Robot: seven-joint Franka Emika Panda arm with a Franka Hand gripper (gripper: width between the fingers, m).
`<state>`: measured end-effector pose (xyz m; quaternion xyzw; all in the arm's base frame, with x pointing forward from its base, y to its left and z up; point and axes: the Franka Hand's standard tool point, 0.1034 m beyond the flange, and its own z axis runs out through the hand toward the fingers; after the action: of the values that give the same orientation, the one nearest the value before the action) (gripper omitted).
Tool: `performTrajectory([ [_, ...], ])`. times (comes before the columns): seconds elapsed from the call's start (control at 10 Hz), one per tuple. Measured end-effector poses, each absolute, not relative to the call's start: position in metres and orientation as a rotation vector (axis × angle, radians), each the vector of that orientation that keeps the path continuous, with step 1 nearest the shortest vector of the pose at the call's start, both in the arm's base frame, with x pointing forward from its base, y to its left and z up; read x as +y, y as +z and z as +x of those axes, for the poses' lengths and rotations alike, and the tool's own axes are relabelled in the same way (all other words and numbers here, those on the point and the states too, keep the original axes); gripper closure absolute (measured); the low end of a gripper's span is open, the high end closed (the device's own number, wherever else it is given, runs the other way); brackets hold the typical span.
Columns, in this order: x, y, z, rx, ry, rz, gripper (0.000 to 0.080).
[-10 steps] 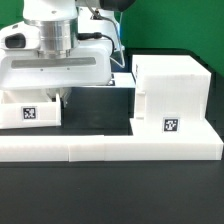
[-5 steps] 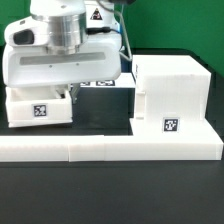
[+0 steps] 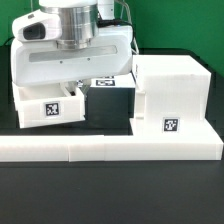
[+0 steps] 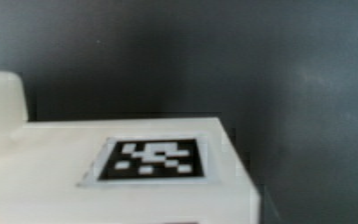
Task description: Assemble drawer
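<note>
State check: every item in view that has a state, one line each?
gripper: down at the small tray, fingertips hidden, open or shut unclear.
small tray: slightly tilted, tag facing the exterior camera, apart from the housing, not inserted.
housing: upright, behind the L-shaped wall, tag facing the camera.
L-shaped wall: lying low along the front.

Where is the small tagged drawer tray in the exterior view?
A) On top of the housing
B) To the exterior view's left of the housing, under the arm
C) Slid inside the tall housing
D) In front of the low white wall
B: the drawer tray is to the exterior view's left of the drawer housing, with a dark gap between them. It is beneath the arm and behind the low white wall.
</note>
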<state>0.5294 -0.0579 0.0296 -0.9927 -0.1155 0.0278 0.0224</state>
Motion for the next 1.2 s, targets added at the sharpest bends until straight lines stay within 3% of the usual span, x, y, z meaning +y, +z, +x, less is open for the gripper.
performTrajectory([
  [1.2, -0.054, 0.029, 0.538, -1.641, 0.091, -2.663, 0.0758],
])
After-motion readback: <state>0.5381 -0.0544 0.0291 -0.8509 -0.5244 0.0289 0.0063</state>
